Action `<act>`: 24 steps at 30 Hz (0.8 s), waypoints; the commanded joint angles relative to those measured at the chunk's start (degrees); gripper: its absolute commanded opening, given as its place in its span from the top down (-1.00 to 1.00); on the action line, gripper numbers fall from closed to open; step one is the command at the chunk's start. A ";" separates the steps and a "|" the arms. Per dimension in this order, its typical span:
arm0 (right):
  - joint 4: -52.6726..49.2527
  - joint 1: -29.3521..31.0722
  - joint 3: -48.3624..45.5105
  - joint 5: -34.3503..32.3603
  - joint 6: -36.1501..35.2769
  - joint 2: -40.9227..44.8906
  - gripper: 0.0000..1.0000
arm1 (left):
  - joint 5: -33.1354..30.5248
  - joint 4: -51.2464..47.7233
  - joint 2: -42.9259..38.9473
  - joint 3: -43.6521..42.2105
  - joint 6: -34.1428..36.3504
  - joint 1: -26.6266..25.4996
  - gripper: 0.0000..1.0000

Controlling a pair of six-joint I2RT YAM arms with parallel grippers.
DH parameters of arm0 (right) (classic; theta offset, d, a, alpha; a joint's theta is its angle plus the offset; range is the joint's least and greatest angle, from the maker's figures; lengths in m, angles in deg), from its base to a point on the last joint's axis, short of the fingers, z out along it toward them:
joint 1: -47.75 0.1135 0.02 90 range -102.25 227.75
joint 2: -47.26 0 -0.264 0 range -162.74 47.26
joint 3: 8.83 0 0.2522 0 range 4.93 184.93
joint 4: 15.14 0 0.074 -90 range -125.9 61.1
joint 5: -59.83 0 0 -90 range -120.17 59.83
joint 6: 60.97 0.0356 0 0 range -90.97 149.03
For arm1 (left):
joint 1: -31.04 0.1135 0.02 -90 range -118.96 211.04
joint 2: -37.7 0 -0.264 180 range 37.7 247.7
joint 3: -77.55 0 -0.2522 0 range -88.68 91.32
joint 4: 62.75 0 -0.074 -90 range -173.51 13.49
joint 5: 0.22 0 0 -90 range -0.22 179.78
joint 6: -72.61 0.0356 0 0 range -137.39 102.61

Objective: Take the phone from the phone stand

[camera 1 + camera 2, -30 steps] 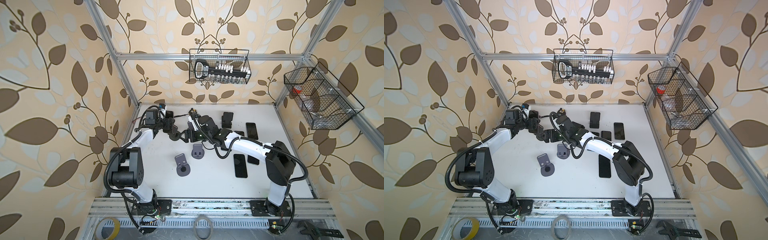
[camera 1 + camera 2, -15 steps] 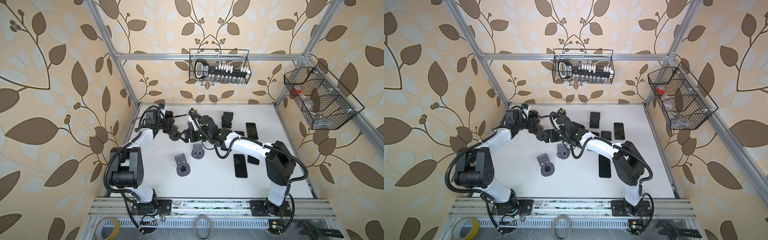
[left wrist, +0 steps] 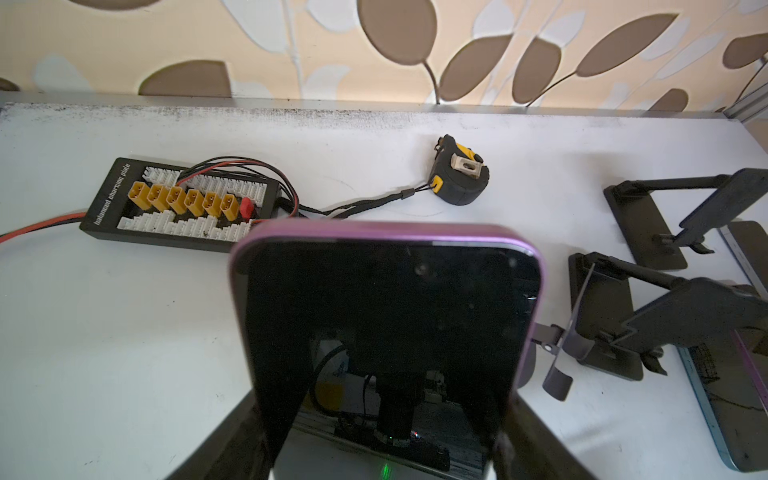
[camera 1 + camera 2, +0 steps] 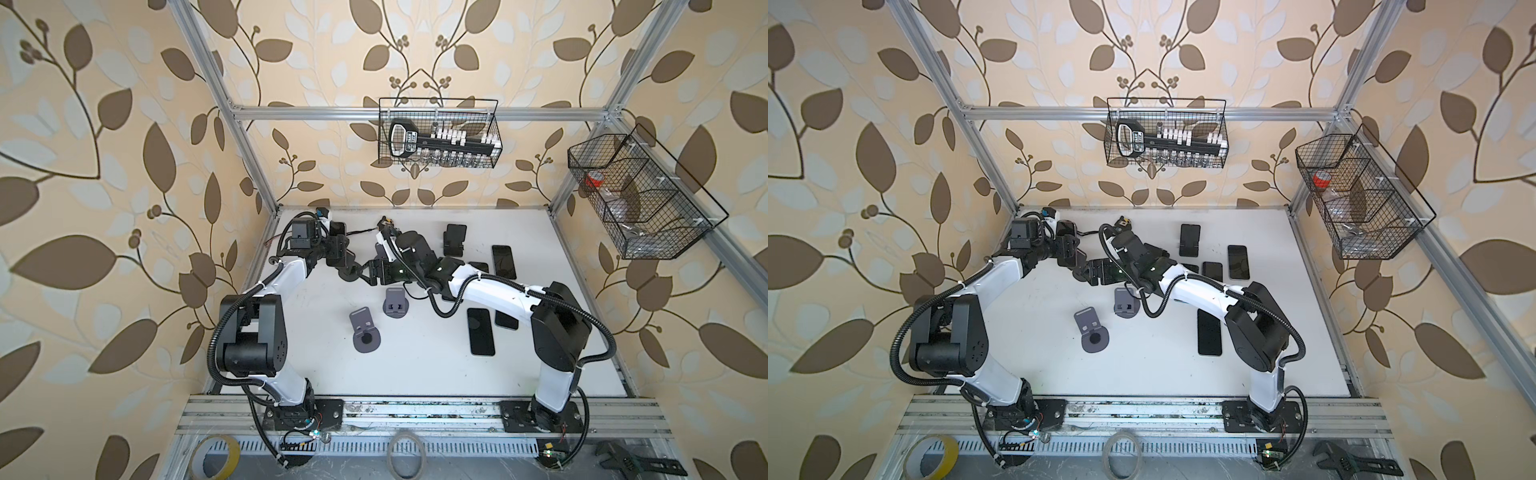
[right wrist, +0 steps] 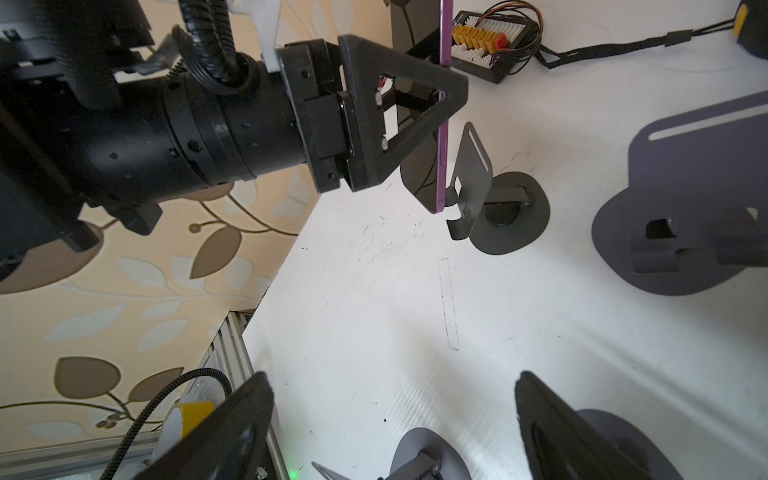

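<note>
purple-edged black-screened phone (image 3: 386,316) upright, clamped by its side edges in the left gripper (image 3: 384,401).
held just beside the back plate of the dark grey metal phone stand (image 5: 471,166), lower edge near its lip; touching or not, cannot tell. right gripper (image 5: 392,378) spread wide, empty, over the white table (image 5: 415,291).

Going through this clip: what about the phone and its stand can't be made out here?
- Phone bottom versus stand lip: the right wrist view shows the phone edge-on, held by the left tool; seated or lifted, cannot tell.
- Stand, left wrist view: mostly hidden behind the phone.
- Grip, both top views: too small, crowded by both wrists.
</note>
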State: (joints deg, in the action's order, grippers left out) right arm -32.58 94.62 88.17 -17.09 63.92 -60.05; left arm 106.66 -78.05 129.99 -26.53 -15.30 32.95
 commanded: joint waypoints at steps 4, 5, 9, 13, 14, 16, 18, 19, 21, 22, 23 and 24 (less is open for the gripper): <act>0.12 0.36 0.60 0.63 0.79 1.92 -0.84 | 0.11 2.07 -4.14 2.45 -1.55 -0.17 1.00; 0.15 0.41 0.61 0.63 0.82 2.00 -0.83 | 0.17 1.99 -4.21 2.54 -1.85 -0.16 1.00; 0.17 0.24 0.10 0.45 0.53 2.57 -0.83 | 0.63 2.16 -4.20 2.37 -2.75 -0.46 1.00; 0.43 -0.45 -0.88 0.97 0.52 3.27 -0.83 | -0.11 1.89 -4.27 2.45 -3.05 -0.53 1.00; 0.51 -0.55 -1.23 0.98 0.53 3.52 -0.83 | -0.34 1.81 -4.38 2.35 -3.10 -0.59 1.00; 0.78 -0.85 -1.95 0.97 0.53 4.05 -0.83 | -0.92 1.65 -4.39 2.44 -3.40 -0.64 1.00; 1.02 -1.04 -2.70 0.95 0.53 4.71 -0.83 | -1.12 1.54 -4.47 2.45 -3.45 -0.59 1.00; 1.14 -1.16 -3.12 0.94 0.53 4.99 -0.83 | -1.15 1.54 -4.57 2.43 -3.43 -0.62 1.00; 1.53 -1.17 -4.14 0.64 0.62 5.70 -0.83 | -1.33 1.46 -4.83 2.43 -3.65 -0.59 1.00; 1.81 -1.26 -4.70 0.55 0.61 6.08 -0.83 | -1.58 1.30 -4.92 2.47 -3.83 -0.61 1.00; 1.92 -1.41 -5.29 0.49 0.66 6.37 -0.83 | -1.72 1.15 -5.09 2.68 -4.05 -0.68 1.00; 2.12 -1.47 -5.60 0.46 0.72 6.57 -0.83 | -1.69 0.89 -5.11 2.71 -4.18 -0.78 1.00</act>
State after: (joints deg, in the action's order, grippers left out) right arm -31.29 93.36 84.31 -16.63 64.12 -55.04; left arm 105.61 -79.38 128.79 -26.53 -18.49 32.82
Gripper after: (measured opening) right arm 0.917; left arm 0.726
